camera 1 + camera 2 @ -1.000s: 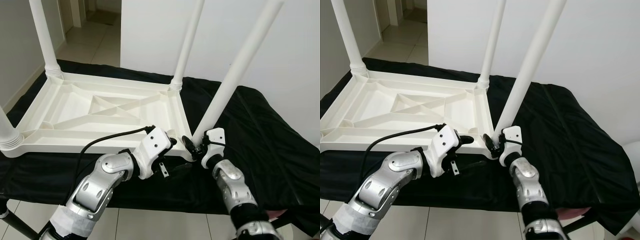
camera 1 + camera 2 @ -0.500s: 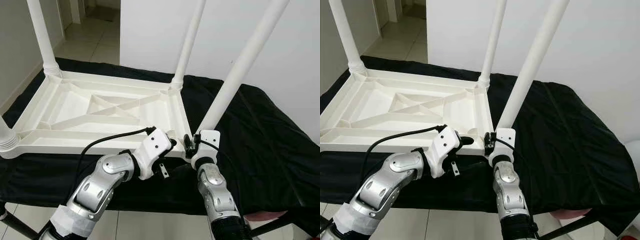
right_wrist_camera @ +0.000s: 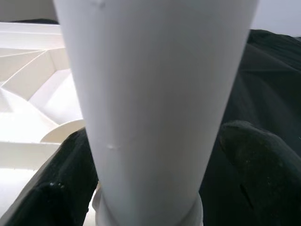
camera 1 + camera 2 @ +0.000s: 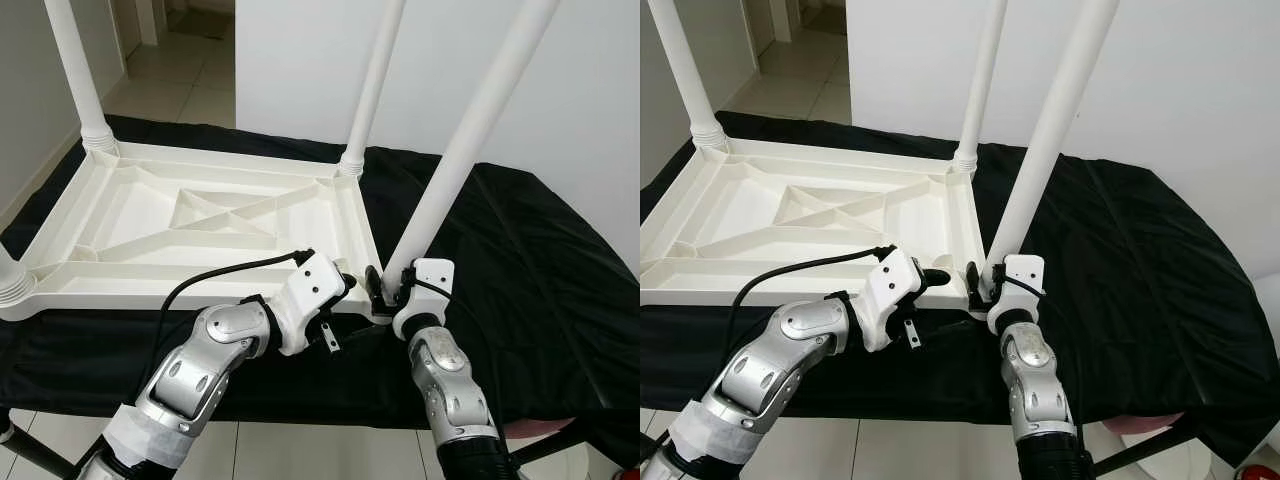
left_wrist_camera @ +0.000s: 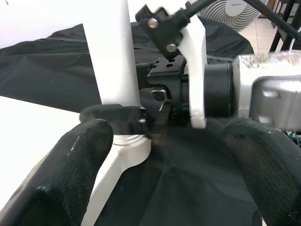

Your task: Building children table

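One table leg (image 4: 470, 135) betw right gripper (image 4: 385, 290) fingers

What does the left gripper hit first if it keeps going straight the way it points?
Probably the right gripper, clamped at the foot of the near right table leg. The left gripper is open and points at that corner socket. Leg and wrist look about equally far, so which one it touches first is uncertain.

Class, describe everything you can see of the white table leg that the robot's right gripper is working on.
The table leg is a smooth white plastic-looking tube, standing tilted in the near right corner socket of the upturned tabletop, which lies on a black cloth. Its top runs out of frame. The right gripper straddles its base, one black finger on each side; the left gripper sits alongside.
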Available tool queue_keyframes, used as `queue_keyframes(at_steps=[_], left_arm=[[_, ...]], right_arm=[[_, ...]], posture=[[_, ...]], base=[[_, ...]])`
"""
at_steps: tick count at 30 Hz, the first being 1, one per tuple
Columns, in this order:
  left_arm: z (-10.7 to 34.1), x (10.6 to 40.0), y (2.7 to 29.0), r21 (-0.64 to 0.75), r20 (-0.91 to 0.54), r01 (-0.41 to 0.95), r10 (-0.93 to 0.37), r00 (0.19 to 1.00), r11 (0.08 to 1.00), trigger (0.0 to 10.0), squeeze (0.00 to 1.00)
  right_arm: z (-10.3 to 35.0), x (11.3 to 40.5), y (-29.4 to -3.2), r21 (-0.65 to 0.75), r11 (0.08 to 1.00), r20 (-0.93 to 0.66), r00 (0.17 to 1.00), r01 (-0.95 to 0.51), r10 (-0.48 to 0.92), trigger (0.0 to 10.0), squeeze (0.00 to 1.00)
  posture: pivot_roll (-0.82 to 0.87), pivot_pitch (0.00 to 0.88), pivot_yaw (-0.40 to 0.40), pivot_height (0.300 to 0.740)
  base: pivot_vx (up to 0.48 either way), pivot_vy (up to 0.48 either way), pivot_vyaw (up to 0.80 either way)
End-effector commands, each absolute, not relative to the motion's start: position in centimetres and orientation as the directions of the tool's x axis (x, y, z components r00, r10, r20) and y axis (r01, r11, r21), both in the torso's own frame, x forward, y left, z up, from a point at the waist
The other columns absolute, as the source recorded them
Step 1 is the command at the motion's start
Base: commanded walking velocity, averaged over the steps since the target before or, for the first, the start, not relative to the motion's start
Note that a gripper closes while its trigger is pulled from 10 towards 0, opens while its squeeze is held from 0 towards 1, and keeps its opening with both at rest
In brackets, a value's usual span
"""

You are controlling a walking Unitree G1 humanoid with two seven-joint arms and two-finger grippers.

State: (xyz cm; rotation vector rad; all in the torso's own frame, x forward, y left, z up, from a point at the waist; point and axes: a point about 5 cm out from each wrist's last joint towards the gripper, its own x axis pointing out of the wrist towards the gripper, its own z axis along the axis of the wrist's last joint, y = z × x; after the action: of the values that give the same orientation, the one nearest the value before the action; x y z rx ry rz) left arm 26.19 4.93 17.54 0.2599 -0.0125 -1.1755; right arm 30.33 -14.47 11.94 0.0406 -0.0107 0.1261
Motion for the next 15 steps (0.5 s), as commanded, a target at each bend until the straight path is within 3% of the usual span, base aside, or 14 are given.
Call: queue_keyframes(at_steps=[1, 5, 10, 15], left_arm=[[17.5, 26.2, 4.8, 0.213, -0.128, 0.913, -0.916, 0.380, 0.349, 10.0, 0.00], [17.4, 25.9, 4.5, 0.206, -0.130, 0.920, -0.922, 0.365, 0.335, 10.0, 0.00], [17.1, 25.6, 4.2, 0.184, -0.131, 0.926, -0.926, 0.355, 0.329, 10.0, 0.00], [16.6, 26.1, 4.2, 0.171, -0.117, 0.906, -0.905, 0.409, 0.387, 10.0, 0.00]], right_arm=[[11.6, 30.3, -14.9, 0.050, 0.989, -0.004, 0.991, -0.137, 0.137, 10.0, 0.00], [11.5, 30.6, -16.1, -0.036, 0.912, 0.002, 0.912, -0.409, 0.409, 10.0, 0.00], [11.7, 31.2, -16.3, -0.068, 0.871, 0.001, 0.873, -0.487, 0.489, 10.0, 0.00], [12.2, 32.0, -16.1, -0.076, 0.820, 0.004, 0.823, -0.567, 0.569, 10.0, 0.00]], posture=[[0.00, 0.000, -0.107, 0.740], [0.00, 0.000, -0.098, 0.740], [-0.01, 0.000, -0.096, 0.740], [0.00, 0.000, -0.102, 0.740]], base=[[0.000, 0.000, 0.00], [0.000, 0.000, 0.00], [0.000, 0.000, 0.00], [0.000, 0.000, 0.00]])
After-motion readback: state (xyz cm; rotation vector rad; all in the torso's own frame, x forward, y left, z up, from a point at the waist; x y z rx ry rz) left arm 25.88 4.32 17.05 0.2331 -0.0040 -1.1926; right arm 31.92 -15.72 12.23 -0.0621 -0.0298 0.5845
